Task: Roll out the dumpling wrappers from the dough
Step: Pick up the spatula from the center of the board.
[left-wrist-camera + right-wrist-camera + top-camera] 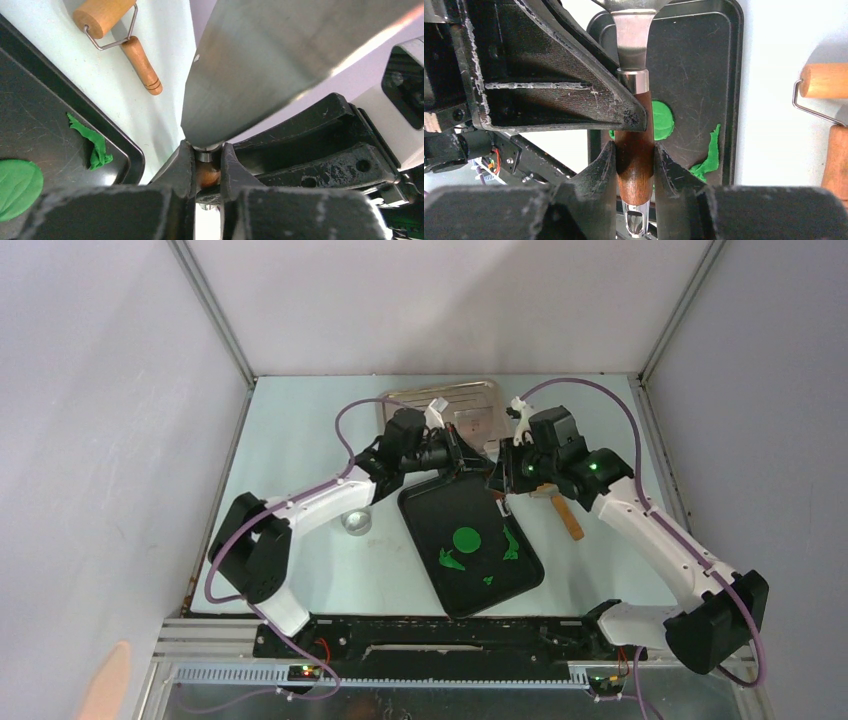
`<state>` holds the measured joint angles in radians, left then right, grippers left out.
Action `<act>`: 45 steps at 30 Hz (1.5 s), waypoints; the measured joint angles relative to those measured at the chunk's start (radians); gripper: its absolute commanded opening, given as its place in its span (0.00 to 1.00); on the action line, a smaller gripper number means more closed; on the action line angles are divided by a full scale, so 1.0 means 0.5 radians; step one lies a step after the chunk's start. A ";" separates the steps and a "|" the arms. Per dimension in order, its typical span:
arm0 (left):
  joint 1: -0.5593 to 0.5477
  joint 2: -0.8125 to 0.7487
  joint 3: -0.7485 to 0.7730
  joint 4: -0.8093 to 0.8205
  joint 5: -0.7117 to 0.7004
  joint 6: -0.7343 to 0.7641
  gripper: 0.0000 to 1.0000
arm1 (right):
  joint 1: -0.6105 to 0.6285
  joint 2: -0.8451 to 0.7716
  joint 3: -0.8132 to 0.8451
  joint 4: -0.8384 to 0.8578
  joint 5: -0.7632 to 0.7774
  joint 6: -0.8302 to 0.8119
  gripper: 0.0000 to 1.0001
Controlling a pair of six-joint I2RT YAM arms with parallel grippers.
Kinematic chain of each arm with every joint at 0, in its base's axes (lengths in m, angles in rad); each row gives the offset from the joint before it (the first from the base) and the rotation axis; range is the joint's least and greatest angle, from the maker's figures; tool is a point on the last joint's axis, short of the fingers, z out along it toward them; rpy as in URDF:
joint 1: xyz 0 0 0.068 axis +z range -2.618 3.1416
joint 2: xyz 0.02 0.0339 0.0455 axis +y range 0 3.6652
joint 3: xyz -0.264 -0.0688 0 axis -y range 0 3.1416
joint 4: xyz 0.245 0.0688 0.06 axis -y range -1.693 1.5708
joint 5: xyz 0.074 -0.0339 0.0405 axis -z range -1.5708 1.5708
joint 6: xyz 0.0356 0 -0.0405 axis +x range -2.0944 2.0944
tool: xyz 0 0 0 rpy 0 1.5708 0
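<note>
- The scraper (pixel 280 60) has a broad, smooth steel blade, a bright ferrule and a glossy reddish wooden handle.
- The left gripper (pixel 206 162) pinches the handle just under the ferrule, and the right gripper (pixel 635 157) clamps it nearer the butt end.
- The scratched black tray (pixel 430 520) holds a flat, round green dumpling wrapper (pixel 467 539) and jagged green scraps (pixel 511 545).
- A tan wooden roller (pixel 567 516) lies on the table beside the tray.

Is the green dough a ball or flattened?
Flattened: the dough lies as a thin round disc on the black tray, scraps beside it.
</note>
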<state>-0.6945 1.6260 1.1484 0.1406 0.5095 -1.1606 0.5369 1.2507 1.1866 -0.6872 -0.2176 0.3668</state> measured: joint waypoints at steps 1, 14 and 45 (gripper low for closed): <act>-0.001 0.006 0.000 0.017 0.002 -0.021 0.00 | 0.002 0.000 0.000 0.001 0.018 -0.002 0.34; 0.042 -0.060 -0.138 0.031 -0.012 -0.316 0.00 | 0.143 -0.436 -0.437 0.507 0.272 0.027 0.64; 0.108 -0.182 -0.343 0.302 -0.011 -0.935 0.00 | 0.430 -0.536 -0.806 1.354 0.762 0.250 0.48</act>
<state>-0.6403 1.5349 0.9768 0.2916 0.5041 -1.6283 0.7521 0.9825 0.7837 -0.0101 0.1635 0.4919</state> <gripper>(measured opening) 0.104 0.464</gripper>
